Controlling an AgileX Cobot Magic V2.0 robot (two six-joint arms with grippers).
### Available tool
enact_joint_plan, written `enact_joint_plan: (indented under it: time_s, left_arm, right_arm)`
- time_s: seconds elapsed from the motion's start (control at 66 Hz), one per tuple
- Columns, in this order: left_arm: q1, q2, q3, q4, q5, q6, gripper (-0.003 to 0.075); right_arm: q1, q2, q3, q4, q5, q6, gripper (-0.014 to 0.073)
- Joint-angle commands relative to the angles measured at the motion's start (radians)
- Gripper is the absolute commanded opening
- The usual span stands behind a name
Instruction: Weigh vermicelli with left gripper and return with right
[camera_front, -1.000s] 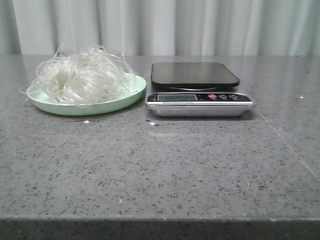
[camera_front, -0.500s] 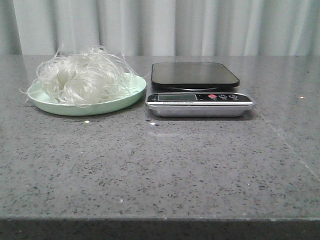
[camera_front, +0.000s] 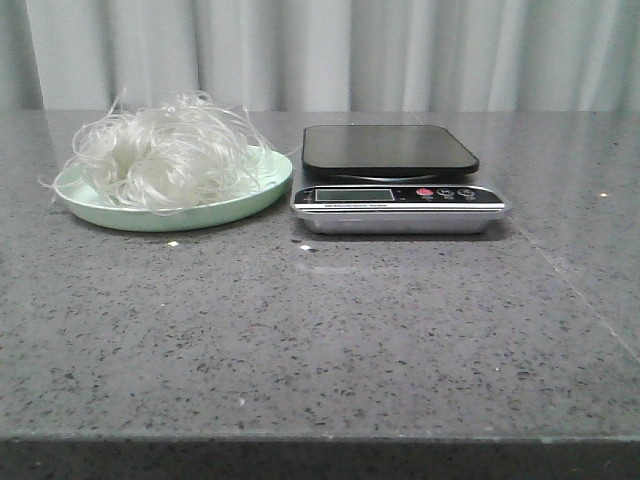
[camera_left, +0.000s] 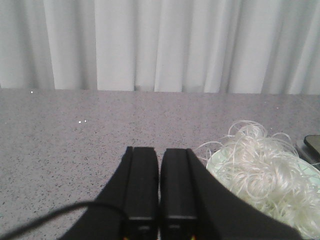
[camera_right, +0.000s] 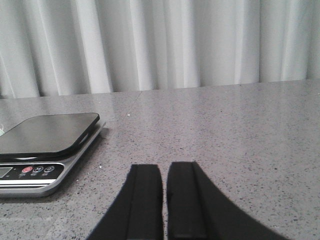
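The vermicelli (camera_front: 165, 150), a fluffy tangle of thin white strands, lies piled on a pale green plate (camera_front: 262, 195) at the table's back left. It also shows in the left wrist view (camera_left: 262, 167). The kitchen scale (camera_front: 395, 175), with a black platform and silver base, stands right of the plate and is bare; it also shows in the right wrist view (camera_right: 47, 145). My left gripper (camera_left: 160, 152) is shut and empty, low over the table beside the plate. My right gripper (camera_right: 165, 170) is shut and empty, to the right of the scale. Neither gripper shows in the front view.
A grey speckled stone table (camera_front: 320, 330) runs to a white curtain (camera_front: 330, 50) at the back. A black cable (camera_left: 50, 220) trails by the left gripper.
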Motion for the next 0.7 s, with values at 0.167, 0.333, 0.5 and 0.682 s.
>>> enact_joint_plan:
  time_s: [0.167,0.333,0.5,0.682]
  left_arm:
    - [-0.008,0.152,-0.166,-0.013,0.044,-0.011,0.0350]
    - [-0.060,0.279,-0.283,-0.018,0.101,-0.011,0.0540]
    - [-0.187,0.452,-0.427,-0.018,0.189,-0.011,0.0546]
    - [-0.304,0.635,-0.553,-0.018,0.235,-0.011,0.0545]
  right_arm:
    - [-0.007,-0.015,-0.006,0.005,-0.083,-0.007,0.0201]
    - [-0.007,-0.015,-0.006,0.005,-0.083,-0.007,0.0201]
    - [-0.007,-0.015,-0.006,0.005,-0.083,-0.007,0.0201]
    - [-0.007,-0.015,-0.006,0.005,-0.083,-0.007,0.0201]
